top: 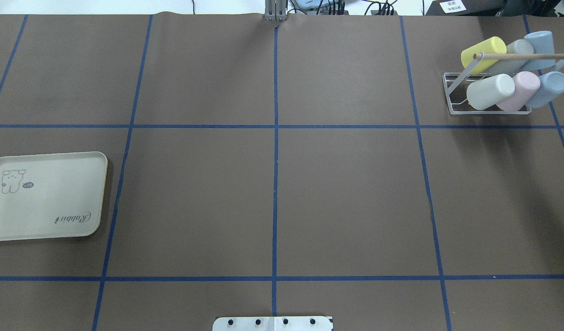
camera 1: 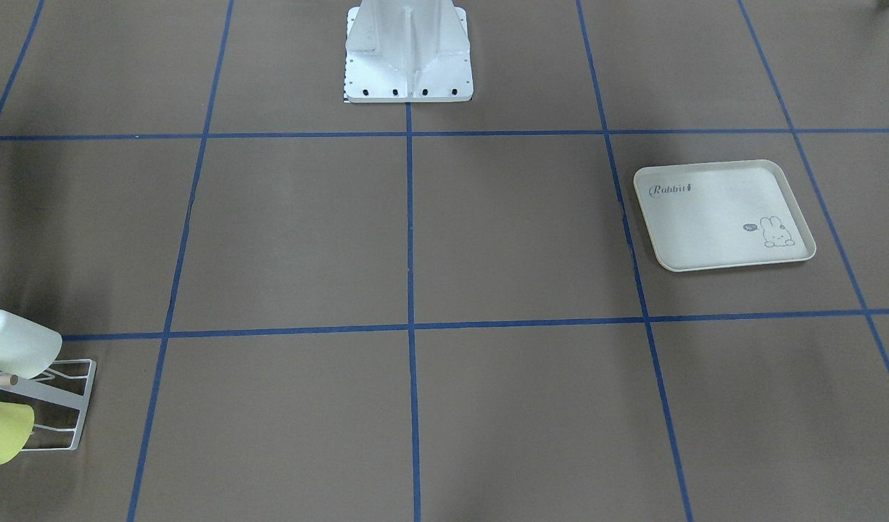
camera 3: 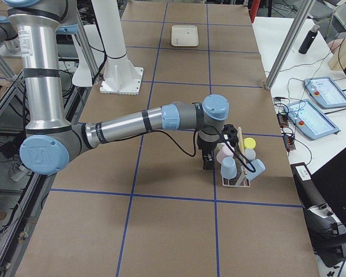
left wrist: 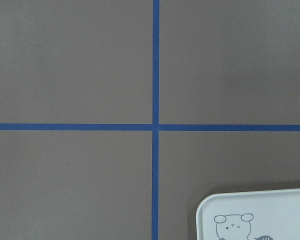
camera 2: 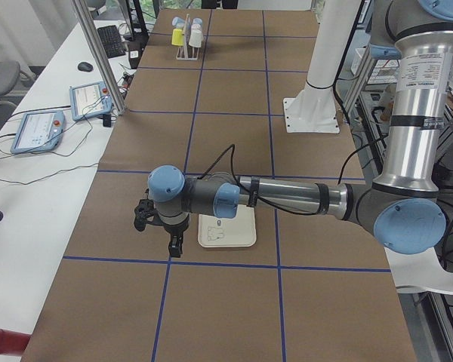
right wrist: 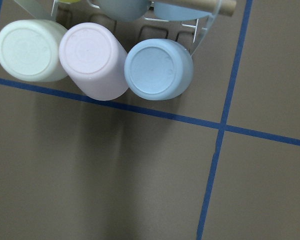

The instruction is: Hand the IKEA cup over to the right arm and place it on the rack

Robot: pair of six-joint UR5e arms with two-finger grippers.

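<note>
Placement judged complete: six IKEA cups (top: 490,92) sit on the rack (top: 452,99), far right; right tool (camera 3: 208,158) beside it, left tool (camera 2: 174,240) near the tray (top: 47,197), jaw states indiscernible; retraction should follow.

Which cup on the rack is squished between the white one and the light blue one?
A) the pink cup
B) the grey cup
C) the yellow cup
A: in the overhead view the pink cup lies between the white cup and the light blue cup in the rack's row nearer the robot. The right wrist view shows the same order.
</note>
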